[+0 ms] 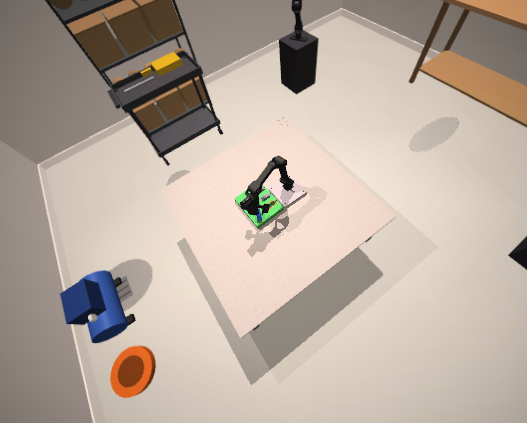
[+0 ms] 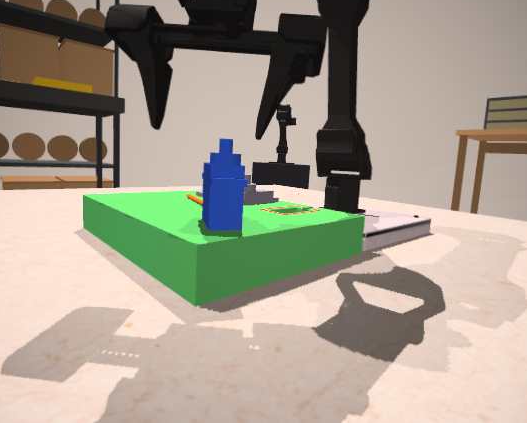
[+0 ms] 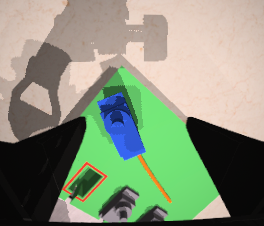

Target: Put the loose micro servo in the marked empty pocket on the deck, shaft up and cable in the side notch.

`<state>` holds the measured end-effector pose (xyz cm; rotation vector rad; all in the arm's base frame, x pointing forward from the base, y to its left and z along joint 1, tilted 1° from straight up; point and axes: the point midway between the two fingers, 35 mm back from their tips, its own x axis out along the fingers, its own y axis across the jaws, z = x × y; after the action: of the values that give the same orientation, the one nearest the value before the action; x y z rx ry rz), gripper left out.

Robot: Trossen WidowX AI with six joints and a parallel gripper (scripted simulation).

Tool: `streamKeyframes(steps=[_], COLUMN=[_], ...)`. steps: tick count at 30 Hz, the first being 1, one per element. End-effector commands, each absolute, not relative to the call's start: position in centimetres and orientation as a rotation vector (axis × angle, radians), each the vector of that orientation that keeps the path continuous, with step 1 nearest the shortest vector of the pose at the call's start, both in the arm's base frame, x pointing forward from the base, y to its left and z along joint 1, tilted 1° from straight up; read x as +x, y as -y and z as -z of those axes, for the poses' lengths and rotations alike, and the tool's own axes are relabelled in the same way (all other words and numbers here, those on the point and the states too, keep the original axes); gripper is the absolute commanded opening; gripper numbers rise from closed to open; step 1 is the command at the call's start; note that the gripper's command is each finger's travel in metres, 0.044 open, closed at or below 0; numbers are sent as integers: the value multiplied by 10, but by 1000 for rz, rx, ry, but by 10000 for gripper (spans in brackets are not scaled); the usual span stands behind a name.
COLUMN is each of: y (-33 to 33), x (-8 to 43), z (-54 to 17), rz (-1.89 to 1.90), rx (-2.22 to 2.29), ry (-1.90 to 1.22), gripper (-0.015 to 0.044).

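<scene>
The blue micro servo [image 1: 259, 216] [image 2: 223, 203] [image 3: 127, 137] stands upright on the green deck [image 1: 264, 221] [image 2: 146, 221] [image 3: 166, 150], near its corner, output shaft up. Its orange cable [image 2: 194, 199] [image 3: 155, 179] runs out across the deck top. The red-outlined pocket [image 2: 290, 210] [image 3: 86, 182] is empty, with a dark recess, at the lower left in the wrist view. My gripper [image 2: 207, 133] [image 3: 137, 121] is open and empty, pointing down. Its fingertips are above the servo's top in the exterior view, and the servo shows between the fingers in the wrist view.
Two grey servos [image 3: 122, 204] [image 3: 153, 214] sit in the deck beside the pocket and stand above its surface. The arm's pale base plate [image 1: 299, 194] [image 2: 398, 229] adjoins the deck. The deck lies on the pale table [image 1: 291, 271] [image 2: 281, 396].
</scene>
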<state>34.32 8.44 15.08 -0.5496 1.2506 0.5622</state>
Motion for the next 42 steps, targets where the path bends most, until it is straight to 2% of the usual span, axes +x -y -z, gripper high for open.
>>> streamKeyframes(steps=[1,10,42], y=[-80,-71,-70], x=[337,320,322], z=[-153,-160,-115], rz=[-650,-843,-847], rx=[-673,-885,-889], ry=[-1293,-1363,-1364], gripper=[440,440,440])
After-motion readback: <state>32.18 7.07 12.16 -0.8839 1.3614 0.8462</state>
